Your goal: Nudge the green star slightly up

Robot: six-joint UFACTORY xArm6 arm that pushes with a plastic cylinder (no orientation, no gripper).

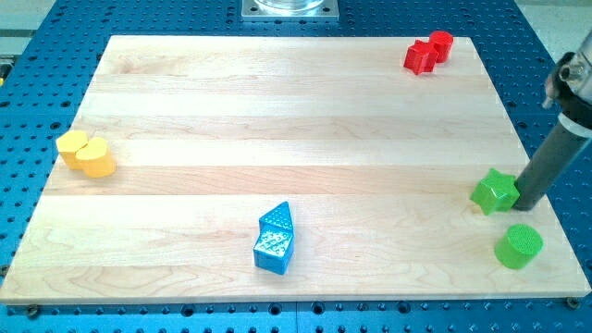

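Observation:
The green star (494, 191) lies near the right edge of the wooden board (296, 111). My tip (525, 204) is at the star's right side, touching or nearly touching it, slightly below its middle. The dark rod rises from there toward the view's upper right. A green cylinder (518, 246) stands just below the star and the tip.
Two red blocks (427, 52) sit together at the top right. Two yellow blocks (86, 154) sit together at the left edge. Two blue blocks (275, 239) sit together at the bottom centre. Blue perforated table surrounds the board.

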